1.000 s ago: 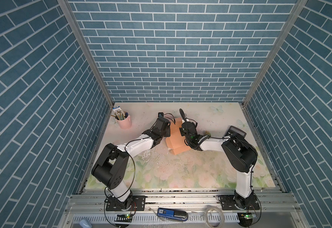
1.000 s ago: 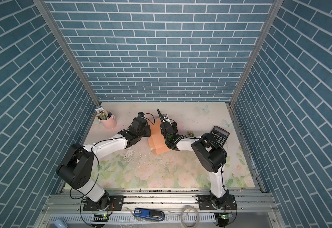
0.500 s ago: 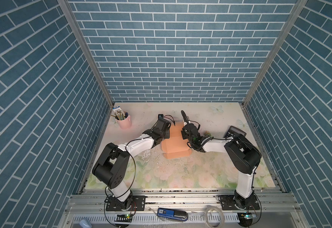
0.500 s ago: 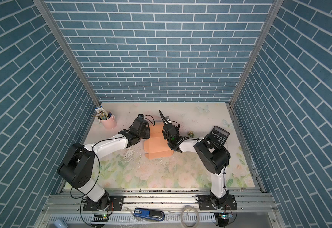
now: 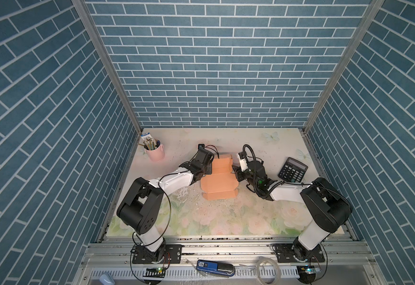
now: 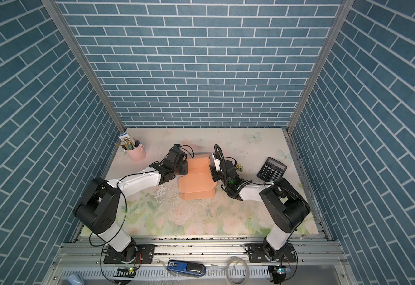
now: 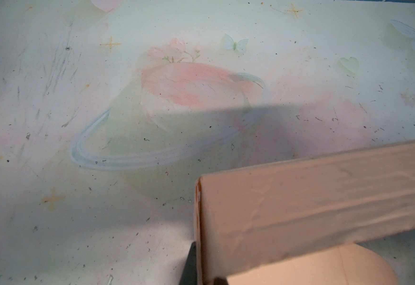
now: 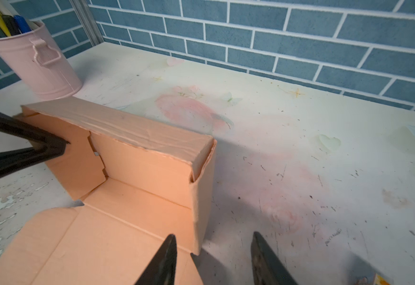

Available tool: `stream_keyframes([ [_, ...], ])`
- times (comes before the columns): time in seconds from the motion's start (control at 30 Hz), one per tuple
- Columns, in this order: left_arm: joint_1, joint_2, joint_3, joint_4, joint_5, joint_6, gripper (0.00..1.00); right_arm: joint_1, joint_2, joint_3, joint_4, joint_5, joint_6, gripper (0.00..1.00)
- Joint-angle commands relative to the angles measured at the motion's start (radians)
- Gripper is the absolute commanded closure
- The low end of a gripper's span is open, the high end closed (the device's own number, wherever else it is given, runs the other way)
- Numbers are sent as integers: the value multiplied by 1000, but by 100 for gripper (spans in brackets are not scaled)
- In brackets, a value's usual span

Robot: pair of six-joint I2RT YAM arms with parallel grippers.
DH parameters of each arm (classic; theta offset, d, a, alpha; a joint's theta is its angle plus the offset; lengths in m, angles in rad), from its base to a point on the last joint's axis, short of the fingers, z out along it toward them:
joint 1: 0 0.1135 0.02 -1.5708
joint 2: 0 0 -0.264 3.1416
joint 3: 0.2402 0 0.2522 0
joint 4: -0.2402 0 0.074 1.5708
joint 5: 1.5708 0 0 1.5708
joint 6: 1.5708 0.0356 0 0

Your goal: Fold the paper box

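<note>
The paper box (image 5: 220,182) (image 6: 196,183), tan-orange cardboard, lies in mid-table with its back and side walls standing and a wide flap spread flat toward the front. My left gripper (image 5: 208,170) (image 7: 205,271) is shut on the box's left side wall (image 7: 312,209); the right wrist view shows its black fingers (image 8: 60,148) pinching that wall. My right gripper (image 5: 235,172) (image 8: 212,249) is open at the box's right side. Its fingers straddle the near end of the right wall (image 8: 201,202) without touching it.
A pink pen cup (image 5: 155,154) (image 8: 38,61) stands at the back left. A black calculator (image 5: 293,170) (image 6: 272,169) lies at the right, beyond my right arm. A small object (image 6: 239,169) sits just behind that arm. The brick back wall (image 8: 300,37) is well behind the box.
My right gripper has opened and let go of the box. The cardboard, tilted up a second ago, has come down flat with its flap spread toward the front. The left grip is unchanged.
</note>
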Motion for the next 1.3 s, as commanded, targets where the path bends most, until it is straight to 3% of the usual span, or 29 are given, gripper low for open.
stream_keyframes([
  [0.0, -2, 21, 18, -17, -8, 6, 100, -6, 7, -9, 77, -71, 1, 52],
  [0.37, -2, 26, 26, -30, -9, 6, 98, -13, 104, 15, 140, -55, -12, 57],
  [0.63, -3, 32, 32, -39, -10, 2, 98, -11, 180, 35, 197, 19, 27, 61],
  [0.97, -3, 41, 36, -44, -13, -8, 98, -5, 122, -40, 213, 28, 61, 62],
  [1.1, -2, 45, 41, -51, -10, -14, 98, -7, 69, -76, 153, 35, 126, 62],
  [1.27, 0, 60, 84, -120, -19, -18, 98, -9, -58, -82, -105, 62, 300, 62],
])
